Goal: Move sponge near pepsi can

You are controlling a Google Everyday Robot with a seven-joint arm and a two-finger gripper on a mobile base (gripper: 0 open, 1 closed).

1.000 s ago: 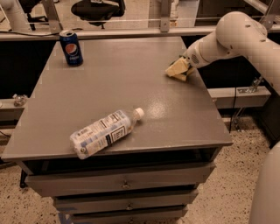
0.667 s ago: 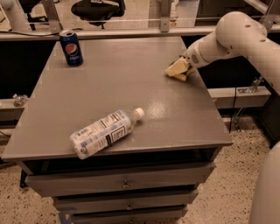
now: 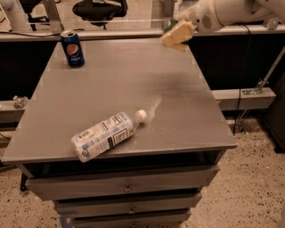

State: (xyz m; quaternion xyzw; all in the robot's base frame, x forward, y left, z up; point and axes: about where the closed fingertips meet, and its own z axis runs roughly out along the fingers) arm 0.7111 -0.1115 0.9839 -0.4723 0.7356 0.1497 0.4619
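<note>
The pepsi can (image 3: 72, 49) stands upright at the far left corner of the grey table (image 3: 120, 84). My gripper (image 3: 177, 34) is above the table's far right corner, raised off the surface. Its pale yellow pads (image 3: 179, 32) are opening around the sponge (image 3: 169, 23), of which only a dark green edge shows at the upper left of the pads. The sponge is far to the right of the can, about the table's width away.
A clear plastic bottle (image 3: 104, 136) with a white label and cap lies on its side near the table's front left edge. Drawers (image 3: 127, 187) sit under the tabletop. An office chair (image 3: 99, 9) and a rail stand behind the table.
The gripper has lifted up off the table's right edge, carrying the sponge with it. The can and the bottle have not moved.
</note>
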